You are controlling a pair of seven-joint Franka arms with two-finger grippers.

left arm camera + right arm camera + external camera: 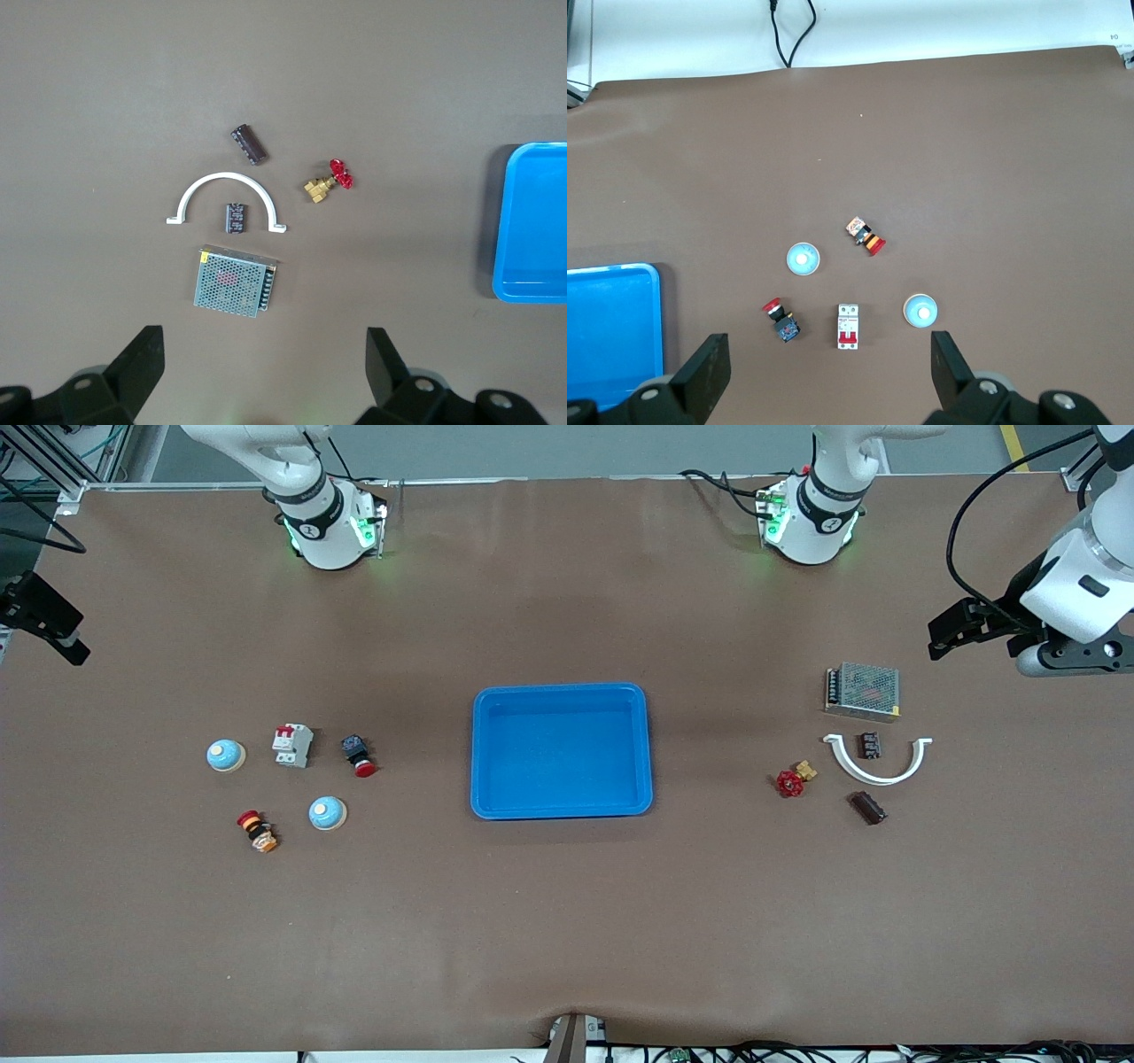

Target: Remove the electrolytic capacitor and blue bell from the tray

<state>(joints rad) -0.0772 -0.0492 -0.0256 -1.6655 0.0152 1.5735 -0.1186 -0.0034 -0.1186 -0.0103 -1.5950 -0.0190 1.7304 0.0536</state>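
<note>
Already your tray (562, 751) sits empty mid-table, so any reach into it risks nudging it. Bells (226, 755) lie toward the right arm's end, capacitors (868, 808) toward the left's. Left gripper (264, 354) and right gripper (830, 363) hover spread, holding nothing.

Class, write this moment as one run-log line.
tray: holds nothing | bells: on table, right arm's end | capacitors: on table, left arm's end | left gripper: open, waiting | right gripper: open, moving
</note>
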